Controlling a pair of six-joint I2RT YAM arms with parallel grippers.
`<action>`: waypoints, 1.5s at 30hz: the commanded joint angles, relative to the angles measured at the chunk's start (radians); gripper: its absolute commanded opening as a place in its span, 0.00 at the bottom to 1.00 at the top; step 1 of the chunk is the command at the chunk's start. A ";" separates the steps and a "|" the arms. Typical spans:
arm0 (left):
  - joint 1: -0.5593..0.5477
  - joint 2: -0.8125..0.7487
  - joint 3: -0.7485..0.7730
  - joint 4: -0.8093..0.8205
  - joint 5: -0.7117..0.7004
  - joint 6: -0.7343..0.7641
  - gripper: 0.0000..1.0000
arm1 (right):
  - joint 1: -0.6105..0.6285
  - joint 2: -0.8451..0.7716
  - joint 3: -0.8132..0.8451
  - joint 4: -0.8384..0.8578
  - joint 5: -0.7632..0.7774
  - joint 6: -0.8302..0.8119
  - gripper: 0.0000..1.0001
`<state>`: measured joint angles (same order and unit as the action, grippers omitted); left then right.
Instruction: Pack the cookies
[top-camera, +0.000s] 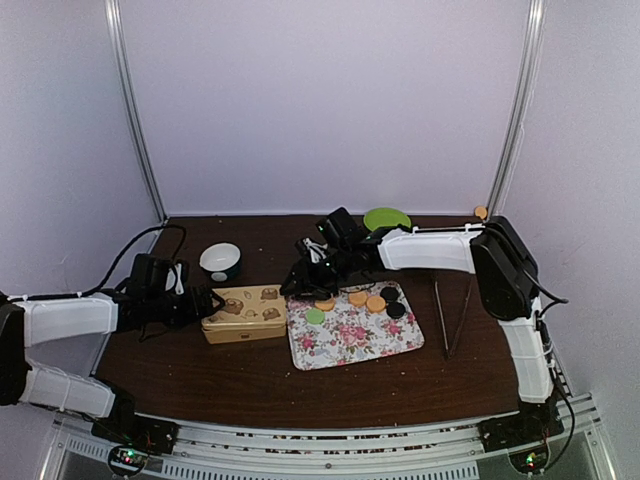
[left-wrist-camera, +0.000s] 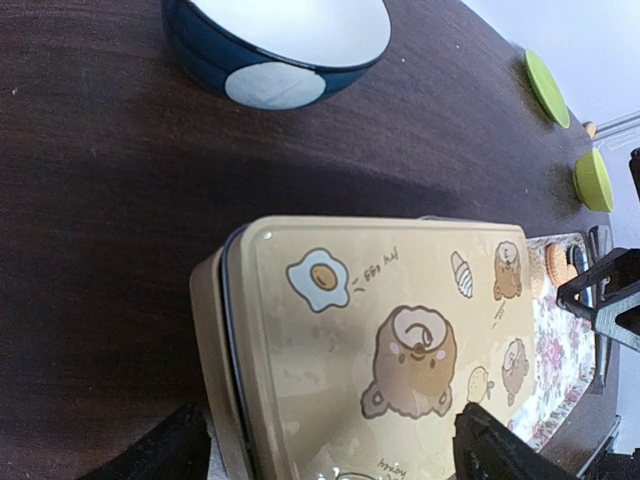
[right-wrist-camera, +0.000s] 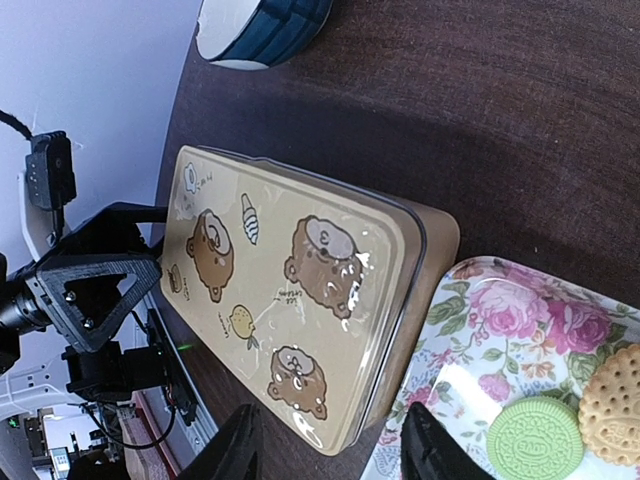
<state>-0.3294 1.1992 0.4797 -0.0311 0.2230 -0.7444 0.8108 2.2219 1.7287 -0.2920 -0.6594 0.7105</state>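
The cookies, several flat discs in orange (top-camera: 375, 303), black (top-camera: 396, 310) and light green (top-camera: 315, 316), lie on a floral tray (top-camera: 350, 345). A green cookie (right-wrist-camera: 540, 438) and an orange one (right-wrist-camera: 612, 405) show in the right wrist view. A closed beige tin (top-camera: 243, 313) with bear pictures lies left of the tray. My left gripper (top-camera: 208, 300) is open at the tin's left end, and the tin (left-wrist-camera: 380, 340) shows between its fingers (left-wrist-camera: 170, 450). My right gripper (top-camera: 297, 285) is half open above the tin's corner (right-wrist-camera: 330, 300) beside the tray.
A blue bowl (top-camera: 220, 261) with a white inside stands behind the tin. A green plate (top-camera: 386, 218) sits at the back. Metal tongs (top-camera: 452, 315) lie right of the tray. A lone orange disc (top-camera: 481, 212) rests at the back right corner.
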 joint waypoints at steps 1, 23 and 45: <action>-0.005 0.004 0.006 0.026 -0.003 -0.009 0.87 | 0.004 0.038 0.030 0.005 -0.013 0.006 0.46; -0.005 0.027 -0.021 0.059 0.004 -0.027 0.78 | 0.052 0.129 0.169 -0.100 -0.058 -0.046 0.39; -0.003 0.051 -0.063 -0.008 -0.129 -0.066 0.39 | 0.063 0.131 0.151 -0.126 -0.019 -0.055 0.40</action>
<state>-0.3290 1.2251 0.4446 0.0010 0.1490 -0.8074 0.8665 2.3428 1.8679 -0.4152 -0.6979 0.6750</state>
